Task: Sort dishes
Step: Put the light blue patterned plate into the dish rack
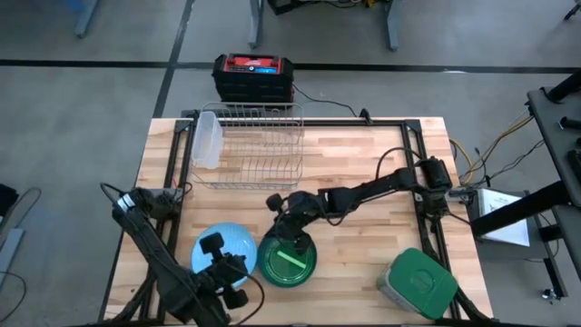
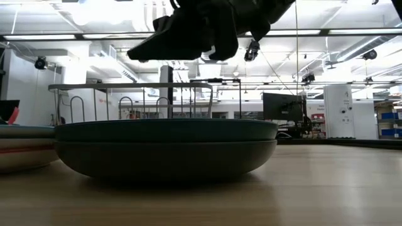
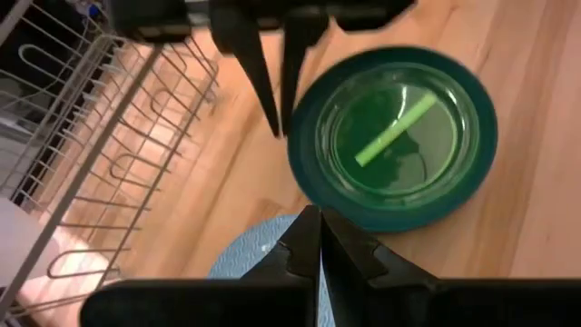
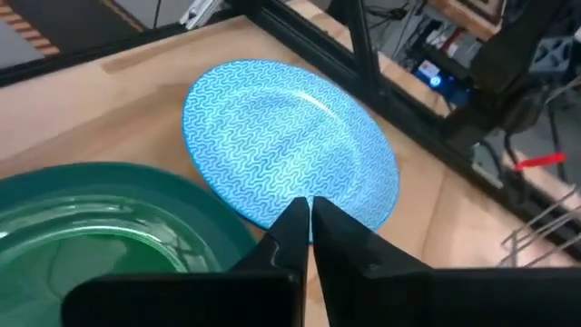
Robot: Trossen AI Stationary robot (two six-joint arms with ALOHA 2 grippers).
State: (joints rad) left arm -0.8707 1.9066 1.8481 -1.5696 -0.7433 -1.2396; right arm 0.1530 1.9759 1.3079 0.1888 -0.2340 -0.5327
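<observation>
A light blue patterned plate (image 1: pixel 224 250) lies flat near the table's front left. Right beside it is a dark green plate (image 1: pixel 288 261) with a brighter green dish (image 3: pixel 399 136) resting inside it. My left gripper (image 3: pixel 313 238) is shut and empty, raised over the blue plate's (image 4: pixel 290 136) edge nearest the green plate (image 4: pixel 100 232). My right gripper (image 4: pixel 307 213) is shut too and holds nothing. It hangs above the gap between the two plates, its fingers (image 3: pixel 277 100) slanting down beside the green plate's far-left rim. In the low view the green stack (image 2: pixel 166 147) sits under a dark gripper, clear of it.
A wire rack (image 1: pixel 250 145) stands at the far left, with a pale dish (image 1: pixel 207 138) upright in its left end. A grey container with a green lid (image 1: pixel 418 282) sits at the front right corner. A black and red box (image 1: pixel 254 77) lies beyond the far edge. Bare wood stretches across the right half.
</observation>
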